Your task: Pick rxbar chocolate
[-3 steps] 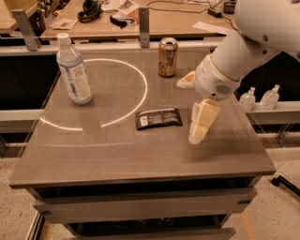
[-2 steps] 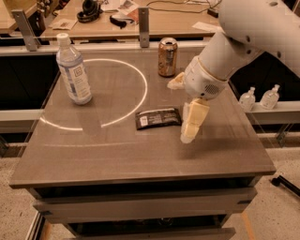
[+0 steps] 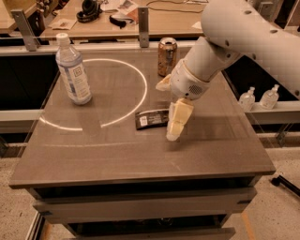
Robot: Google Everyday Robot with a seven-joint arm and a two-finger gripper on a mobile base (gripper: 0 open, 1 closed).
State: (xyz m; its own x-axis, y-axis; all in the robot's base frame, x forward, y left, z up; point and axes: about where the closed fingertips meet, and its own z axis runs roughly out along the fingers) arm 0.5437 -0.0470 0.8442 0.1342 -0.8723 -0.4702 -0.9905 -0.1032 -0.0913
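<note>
Flat on the counter (image 3: pixel 117 154), a little right of its middle: the dark snack bar (image 3: pixel 149 120), white label patch up, long side running roughly left to right. Right end hidden behind the lower finger of the claw (image 3: pixel 165 111).

Behind the bar, toward the far edge, a brown drink can (image 3: pixel 167 56), upright and well apart from it. Far to the left, a clear plastic bottle (image 3: pixel 73 70) with a white cap, also upright. Between bottle and bar, a bright arc of light (image 3: pixel 146 91) curving across the dark grey top. Under the top, shallow drawers (image 3: pixel 140 206).

Beyond the far edge, a wooden desk (image 3: pixel 164 21) carrying headphones (image 3: pixel 89 8) and some papers. In front of it, two metal posts (image 3: pixel 143 26) on a rail. Off to the right, on a lower ledge, two small bottles (image 3: pixel 247 98) side by side. Speckled floor at the lower corners.

Reaching in from the upper right: a thick white arm (image 3: pixel 234 33), bent downward at the wrist over the counter. Claw open, its two pale yellow fingers (image 3: pixel 179 117) spread wide. One pointing down, just in front of the bar's right end; the other sticking out to the left, near the foot of the can. Touching the bar or hanging just above it: cannot tell.
</note>
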